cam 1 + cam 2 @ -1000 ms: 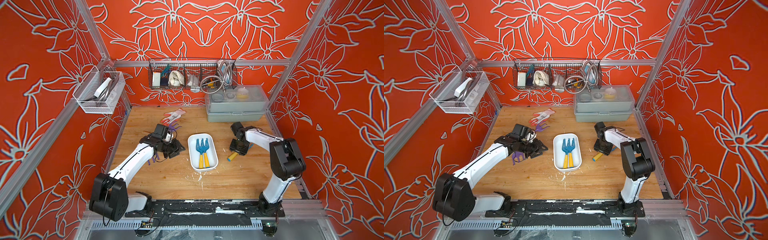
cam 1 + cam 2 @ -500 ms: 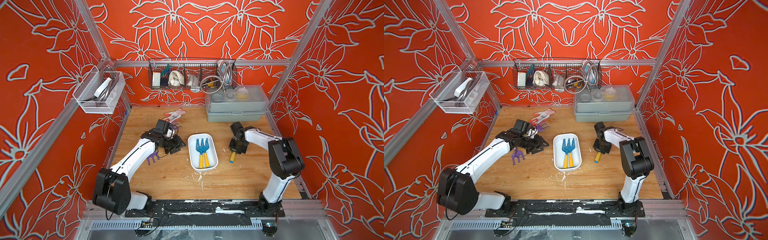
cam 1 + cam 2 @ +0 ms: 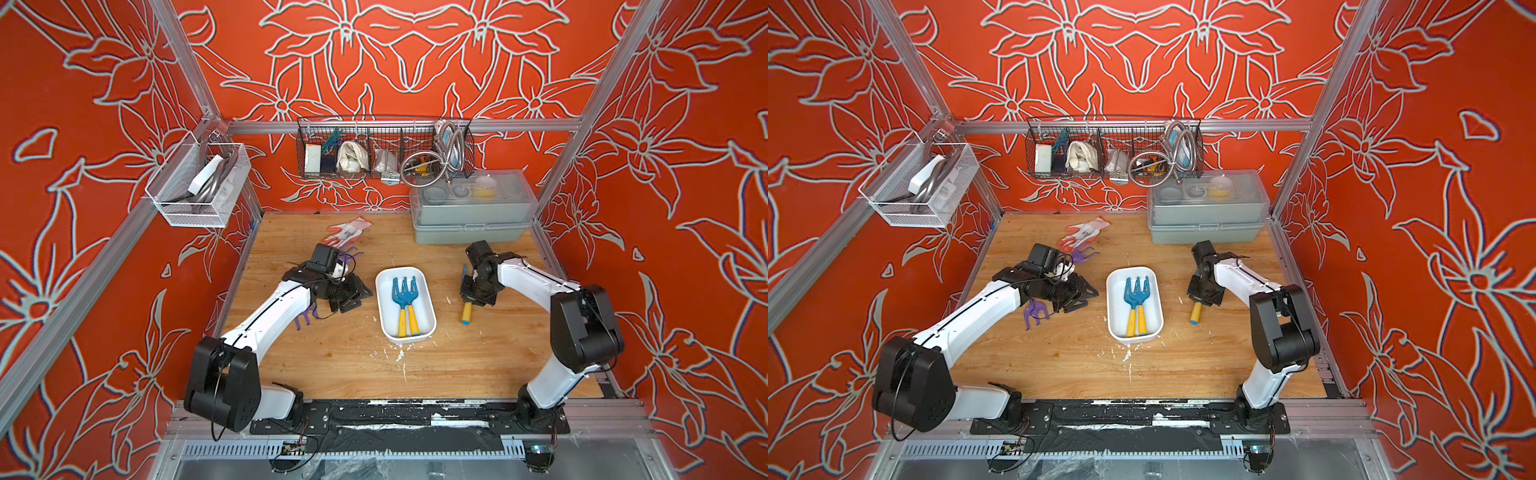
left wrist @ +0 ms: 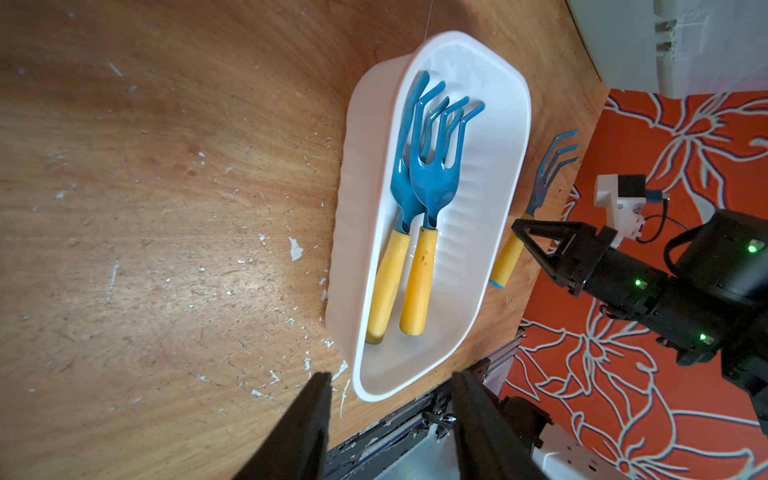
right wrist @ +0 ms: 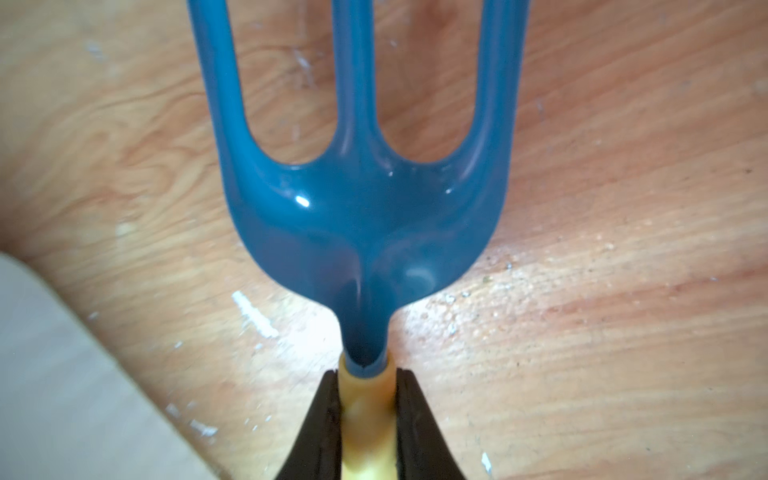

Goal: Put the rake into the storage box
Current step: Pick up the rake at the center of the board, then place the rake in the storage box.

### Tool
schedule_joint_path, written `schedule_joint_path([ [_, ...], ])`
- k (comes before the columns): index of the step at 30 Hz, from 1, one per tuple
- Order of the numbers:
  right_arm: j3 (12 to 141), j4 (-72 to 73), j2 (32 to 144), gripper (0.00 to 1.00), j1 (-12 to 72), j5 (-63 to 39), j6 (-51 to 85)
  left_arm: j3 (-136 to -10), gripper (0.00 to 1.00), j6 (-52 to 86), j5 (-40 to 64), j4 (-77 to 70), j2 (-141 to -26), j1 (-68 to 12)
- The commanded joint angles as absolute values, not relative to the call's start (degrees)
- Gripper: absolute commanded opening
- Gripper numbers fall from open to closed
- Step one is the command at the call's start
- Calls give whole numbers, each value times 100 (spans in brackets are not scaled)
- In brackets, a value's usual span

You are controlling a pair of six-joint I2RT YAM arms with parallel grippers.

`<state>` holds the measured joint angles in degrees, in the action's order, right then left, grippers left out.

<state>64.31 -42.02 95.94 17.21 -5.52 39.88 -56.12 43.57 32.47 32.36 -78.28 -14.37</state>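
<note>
**Right claw clamped on the loose rake, box not yet reached**

The right claw point(image 5: 365, 386) was closed on the yellow handle of the rake point(image 5: 365, 232), just where the blue head joins it, at the bottom centre of the right wrist view. The tines ran straight away from the claw toward the top of that frame. In both top views the rake lay to the right of the storage box point(image 3: 426, 320), near it but apart. Its long axis ran up and down the frame, tines toward the top and handle end toward the bottom, roughly parallel to the box's long side. Whether it was clear of the counter point(image 3: 332, 361) could not be told. Two matching rakes point(image 3: 404, 303) lay inside the box, tines likewise toward the top. The left claw point(image 4: 390, 376) stood open and empty to the left of the box. By my reading the grasp was made, and the lift, the carry across and the release remained.
</note>
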Motion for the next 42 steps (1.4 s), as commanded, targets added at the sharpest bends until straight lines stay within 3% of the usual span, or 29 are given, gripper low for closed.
schedule_joint_path([
  [1,6482,-4380,9251,0,1701,-873,3691,-5516,51,4554,3460,2909,-7790,-1477],
  [11,6593,-4424,8724,0,1968,-1949,3408,-5176,53,5066,3544,2242,-7812,-1740],
  [28,7410,-4604,9043,1,3260,-2562,3647,-5160,54,5647,3512,1451,-7979,-2340],
  [42,8052,-4564,9817,3,3957,-2755,3900,-5083,55,5273,3015,2446,-7184,-1880],
])
